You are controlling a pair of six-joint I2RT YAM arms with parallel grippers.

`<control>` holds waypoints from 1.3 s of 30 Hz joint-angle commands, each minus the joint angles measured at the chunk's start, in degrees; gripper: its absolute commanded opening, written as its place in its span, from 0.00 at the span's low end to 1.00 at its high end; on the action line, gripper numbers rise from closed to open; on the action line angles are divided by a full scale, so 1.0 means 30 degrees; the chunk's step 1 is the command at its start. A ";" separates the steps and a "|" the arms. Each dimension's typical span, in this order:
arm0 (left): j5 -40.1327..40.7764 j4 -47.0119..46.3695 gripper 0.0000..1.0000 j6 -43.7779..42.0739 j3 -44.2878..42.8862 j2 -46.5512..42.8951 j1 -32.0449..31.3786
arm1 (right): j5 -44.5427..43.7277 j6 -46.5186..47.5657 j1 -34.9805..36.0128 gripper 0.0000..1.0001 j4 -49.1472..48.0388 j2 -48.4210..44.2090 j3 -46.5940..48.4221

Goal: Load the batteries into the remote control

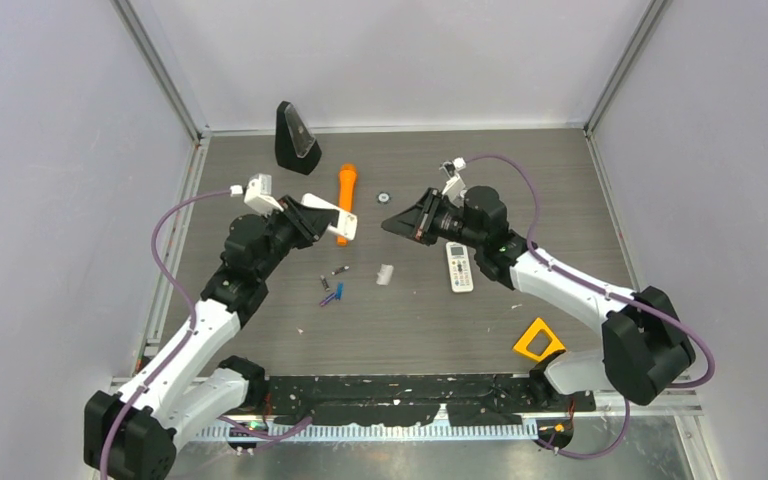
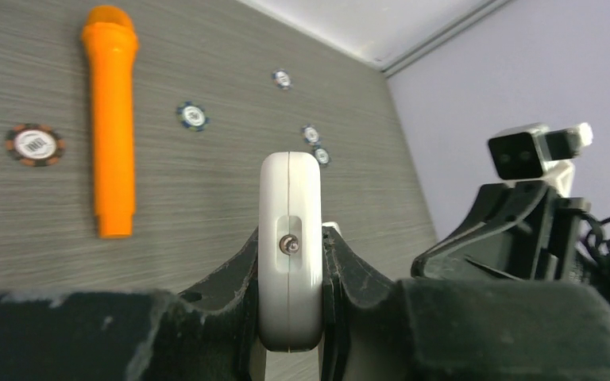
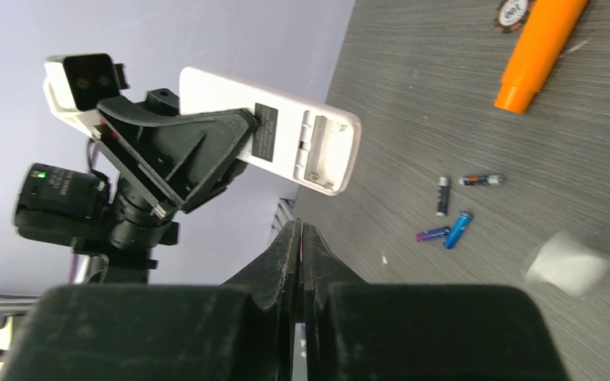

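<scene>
Though firm in the left tool, remote half-hidden by its fingers; right tool closed tight.

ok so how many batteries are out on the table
4, clustered loose on the table: a blue battery beside a purple battery, a dark grey battery just past them, and a second dark battery next to that. More could be hidden behind the arms.

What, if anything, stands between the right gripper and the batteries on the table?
Nothing visible does. The batteries lie in the open on the table, apart from the right gripper, whose jaws are shut and empty. A small white piece is falling nearby, off to the side of them.
</scene>
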State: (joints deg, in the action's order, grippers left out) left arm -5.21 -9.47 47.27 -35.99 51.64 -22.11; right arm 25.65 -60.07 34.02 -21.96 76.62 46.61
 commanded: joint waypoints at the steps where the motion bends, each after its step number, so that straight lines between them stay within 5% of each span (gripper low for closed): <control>1: 0.1546 0.0990 0.00 -0.2094 -0.0047 0.0099 0.0031 | -0.0308 0.2128 -0.0060 0.09 0.1588 0.0731 0.0214; 7: 0.2858 0.2681 0.00 -0.2695 0.0127 -0.0622 0.0016 | -0.1485 0.5245 0.0031 0.06 0.4556 0.2307 0.0585; 11: 0.3654 0.4190 0.00 -0.3005 0.0118 -0.1820 0.0016 | -0.4994 0.8813 0.0966 0.07 0.8302 0.2679 0.2268; 18: 0.5422 0.7980 0.00 -0.4138 -0.1030 -0.4391 0.0016 | -0.7068 1.1857 0.3667 0.34 1.1537 0.4685 0.5726; 23: 0.6623 0.9979 0.00 -0.4805 -0.1894 -0.6215 0.0016 | -1.0103 1.0673 0.6272 0.45 1.2416 0.7122 0.7695; 39: 0.7165 1.3055 0.00 -0.4662 -0.2418 -0.9503 0.0023 | -1.3180 0.7359 0.9418 0.47 1.6116 1.3625 1.4436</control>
State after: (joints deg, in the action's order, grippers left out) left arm 15.05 28.32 33.85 -41.91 24.88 -22.11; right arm -11.18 -34.94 60.66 24.43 115.44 85.14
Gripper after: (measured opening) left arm 0.233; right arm 0.473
